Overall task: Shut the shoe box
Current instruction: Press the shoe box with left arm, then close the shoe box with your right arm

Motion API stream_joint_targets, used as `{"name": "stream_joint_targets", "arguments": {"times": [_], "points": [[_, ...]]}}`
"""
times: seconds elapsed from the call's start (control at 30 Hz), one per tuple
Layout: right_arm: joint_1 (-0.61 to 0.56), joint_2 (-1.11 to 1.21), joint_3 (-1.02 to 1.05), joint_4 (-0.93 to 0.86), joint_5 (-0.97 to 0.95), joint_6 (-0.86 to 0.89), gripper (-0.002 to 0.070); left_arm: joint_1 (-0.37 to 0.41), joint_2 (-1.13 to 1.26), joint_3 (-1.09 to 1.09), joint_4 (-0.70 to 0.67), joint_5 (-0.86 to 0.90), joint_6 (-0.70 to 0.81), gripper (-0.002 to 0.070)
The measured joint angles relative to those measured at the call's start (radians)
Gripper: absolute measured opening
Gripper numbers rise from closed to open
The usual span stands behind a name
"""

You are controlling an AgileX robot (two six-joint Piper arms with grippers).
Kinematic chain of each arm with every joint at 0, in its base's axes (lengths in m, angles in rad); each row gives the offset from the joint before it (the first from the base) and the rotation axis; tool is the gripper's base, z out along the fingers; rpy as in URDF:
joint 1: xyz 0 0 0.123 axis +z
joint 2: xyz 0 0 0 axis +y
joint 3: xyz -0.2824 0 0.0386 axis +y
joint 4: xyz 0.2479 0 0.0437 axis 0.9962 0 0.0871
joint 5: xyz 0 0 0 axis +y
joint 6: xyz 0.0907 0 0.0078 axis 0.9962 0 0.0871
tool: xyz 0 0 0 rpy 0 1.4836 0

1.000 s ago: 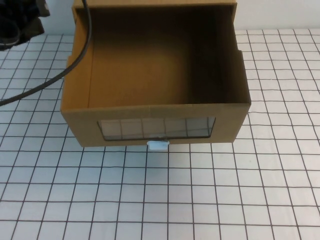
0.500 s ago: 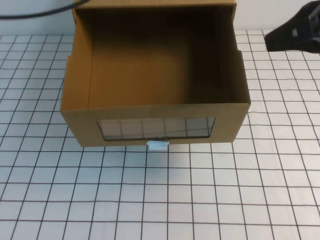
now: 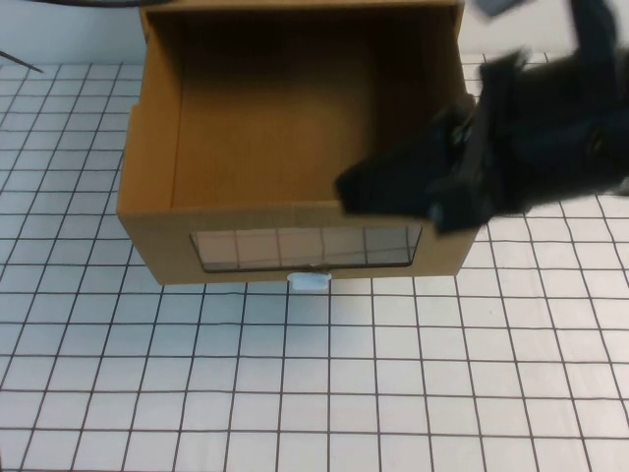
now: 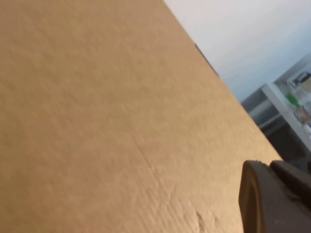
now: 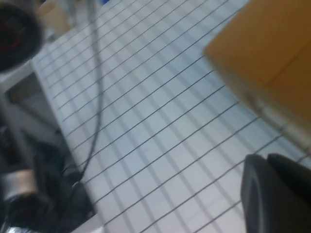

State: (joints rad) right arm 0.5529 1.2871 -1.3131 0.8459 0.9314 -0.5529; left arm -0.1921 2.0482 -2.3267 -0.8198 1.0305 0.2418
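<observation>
Partly blurred right gripper (image 3: 393, 192) over shoe box (image 3: 157, 177) front corner, jaws unreadable; left gripper (image 4: 272, 199) beside cardboard, likewise. No legible writing.

We see a lab-type test bench: white gridded table cover (image 3: 295, 393), plain white wall (image 4: 252, 29) behind, grey shelving (image 4: 286, 97) with clutter beside it, loose black cable (image 5: 97, 73) across the grid

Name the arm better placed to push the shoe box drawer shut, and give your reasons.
Right, probably. The right pincer hangs over the front right of the open shoe box, near its windowed front. The left pincer sits beside a cardboard wall, outside the high view.
</observation>
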Motion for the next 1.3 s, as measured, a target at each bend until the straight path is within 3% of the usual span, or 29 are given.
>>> {"name": "stream_joint_targets", "arguments": {"times": [0.3, 0.57, 0.87, 1.3], "points": [[0.241, 0.0, 0.091, 0.015, -0.051, -0.06, -0.0013, -0.055, 0.049, 0.0, 0.061, 0.013, -0.011, -0.0005], [0.445, 0.018, 0.303, 0.053, -0.45, -0.201, -0.0013, -0.055, 0.058, 0.0, 0.092, 0.006, -0.024, -0.0005], [0.464, 0.15, 0.375, 0.067, -0.709, -0.251, -0.0013, -0.055, 0.058, 0.0, 0.128, 0.014, -0.026, -0.0005], [0.464, 0.226, 0.375, 0.067, -0.876, -0.291, -0.0013, -0.055, 0.08, -0.011, 0.104, 0.025, -0.03, -0.0005]]}}
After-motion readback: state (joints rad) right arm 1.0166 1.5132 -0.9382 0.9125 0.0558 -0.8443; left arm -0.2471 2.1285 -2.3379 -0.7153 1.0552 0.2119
